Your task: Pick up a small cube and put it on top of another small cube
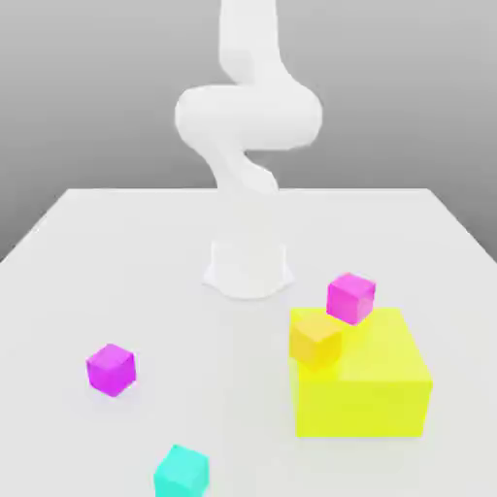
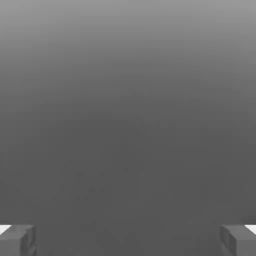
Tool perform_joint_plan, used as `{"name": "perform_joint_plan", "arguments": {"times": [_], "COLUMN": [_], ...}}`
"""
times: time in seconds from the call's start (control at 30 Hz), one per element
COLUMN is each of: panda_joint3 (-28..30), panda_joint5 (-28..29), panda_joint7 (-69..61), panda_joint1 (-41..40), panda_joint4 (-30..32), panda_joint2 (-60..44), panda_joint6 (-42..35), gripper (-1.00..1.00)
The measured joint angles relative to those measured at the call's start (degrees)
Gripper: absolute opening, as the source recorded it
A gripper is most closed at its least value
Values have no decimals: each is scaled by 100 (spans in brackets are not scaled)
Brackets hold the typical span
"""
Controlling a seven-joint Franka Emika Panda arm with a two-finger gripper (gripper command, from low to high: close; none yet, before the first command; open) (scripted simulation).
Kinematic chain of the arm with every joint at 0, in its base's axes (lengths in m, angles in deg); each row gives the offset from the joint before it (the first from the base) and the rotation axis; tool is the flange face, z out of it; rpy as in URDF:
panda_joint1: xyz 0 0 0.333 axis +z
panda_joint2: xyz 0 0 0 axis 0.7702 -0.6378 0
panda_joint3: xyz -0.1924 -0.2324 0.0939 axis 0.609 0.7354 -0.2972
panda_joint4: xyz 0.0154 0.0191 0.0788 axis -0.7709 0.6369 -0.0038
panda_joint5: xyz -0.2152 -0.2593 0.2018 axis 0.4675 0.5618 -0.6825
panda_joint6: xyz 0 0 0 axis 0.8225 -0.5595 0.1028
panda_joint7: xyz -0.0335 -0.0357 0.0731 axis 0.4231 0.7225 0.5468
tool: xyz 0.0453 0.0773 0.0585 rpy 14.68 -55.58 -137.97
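Exterior view shows me the white arm [image 1: 248, 126] standing tall at the back of the white worktop [image 1: 78, 252]. The small teal cube [image 1: 182, 472] sits alone at the near edge of the worktop, a little toward the exterior view's left. A pink cube [image 1: 111, 370] sits on the worktop farther back and to the left of it, well apart. On the exterior view's right is a big yellow block [image 1: 374, 388]. An orange cube [image 1: 315, 340] rests at the block's near left corner, and a second pink cube [image 1: 350, 297] sits at its back edge.

In the hand view I see one finger [image 2: 17, 240] at each side, far from each other, with plain grey between them. So the jaws are wide apart and hold nothing.

I think the job is at its very first step. Nothing is picked up yet, and the arm is well away from the teal cube.

Next I need to bring the hand out over the teal cube, point the jaws down, and lower them so one finger goes on each side. Then I can squeeze and lift. After that I must choose a small cube to set it on.
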Motion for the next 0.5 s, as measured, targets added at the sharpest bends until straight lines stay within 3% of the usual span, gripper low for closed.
{"name": "perform_joint_plan", "arguments": {"times": [0.5], "panda_joint3": [46], "panda_joint5": [112], "panda_joint7": [764], "panda_joint1": [-426], "panda_joint4": [366], "panda_joint2": [-3152], "panda_joint6": [1189], "gripper": [0]}}
